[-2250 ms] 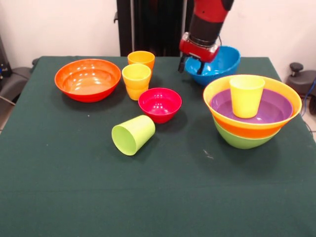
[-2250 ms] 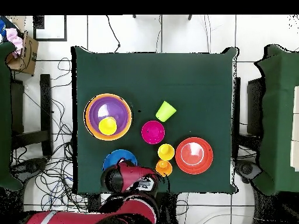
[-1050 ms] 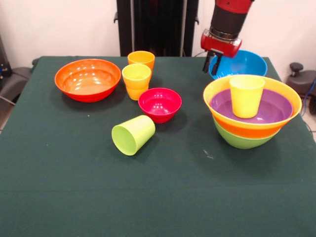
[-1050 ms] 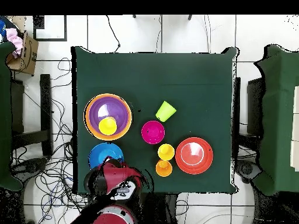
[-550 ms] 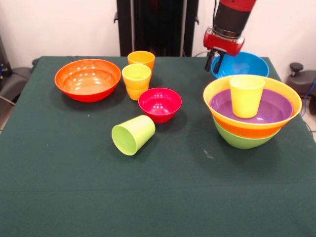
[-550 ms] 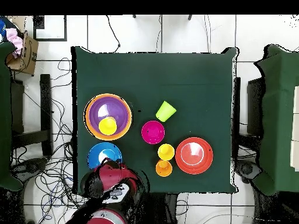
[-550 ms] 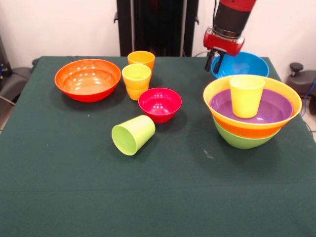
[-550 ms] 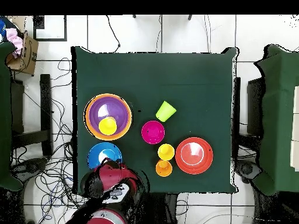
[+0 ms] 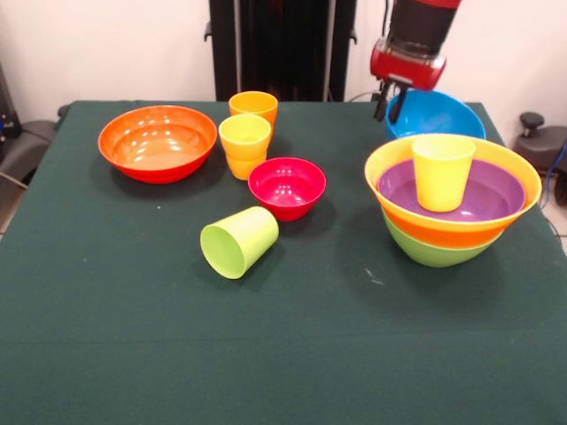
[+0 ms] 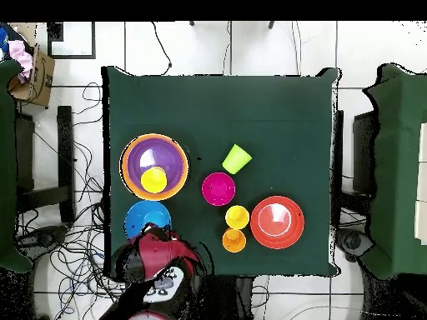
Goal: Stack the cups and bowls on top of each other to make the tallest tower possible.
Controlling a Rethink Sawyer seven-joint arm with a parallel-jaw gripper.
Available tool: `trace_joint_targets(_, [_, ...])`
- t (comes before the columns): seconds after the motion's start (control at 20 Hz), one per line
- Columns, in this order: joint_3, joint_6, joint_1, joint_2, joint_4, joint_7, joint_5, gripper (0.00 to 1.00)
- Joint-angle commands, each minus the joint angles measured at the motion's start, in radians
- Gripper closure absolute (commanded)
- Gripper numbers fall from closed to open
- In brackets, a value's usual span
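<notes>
Front view: no legible writing. Gripper (image 9: 390,99), finger state indiscernible, touches blue bowl (image 9: 438,115) rim; tower (image 9: 452,208) with yellow cup (image 9: 441,170) at its five o'clock.

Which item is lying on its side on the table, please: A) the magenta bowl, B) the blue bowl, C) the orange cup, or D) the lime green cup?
D: the lime green cup lies tipped over with its open mouth facing the camera, while the others stand upright.
</notes>
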Motion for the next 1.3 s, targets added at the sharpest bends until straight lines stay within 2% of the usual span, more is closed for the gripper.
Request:
trace_joint_targets(0.05, [0.084, 0.283, -0.017, -0.265, 0.030, 0.136, 0.073, 1.00])
trace_joint_targets(0.2, [0.088, 0.376, -0.022, -0.355, 0.018, 0.133, 0.089, 1.00])
trace_joint_targets(0.35, [0.084, 0.466, -0.026, -0.409, -0.017, 0.116, 0.102, 1.00])
trace_joint_targets(0.55, [0.083, 0.611, -0.030, -0.475, -0.060, 0.101, 0.125, 1.00])
trace_joint_targets(0.75, [0.081, 0.712, -0.035, -0.515, -0.095, 0.094, 0.143, 1.00])
trace_joint_targets(1.0, [0.072, 0.790, -0.026, -0.539, -0.135, 0.112, 0.157, 1.00])
trace_joint_targets(1.3, [0.063, 0.785, -0.040, -0.491, -0.234, 0.131, 0.149, 1.00])
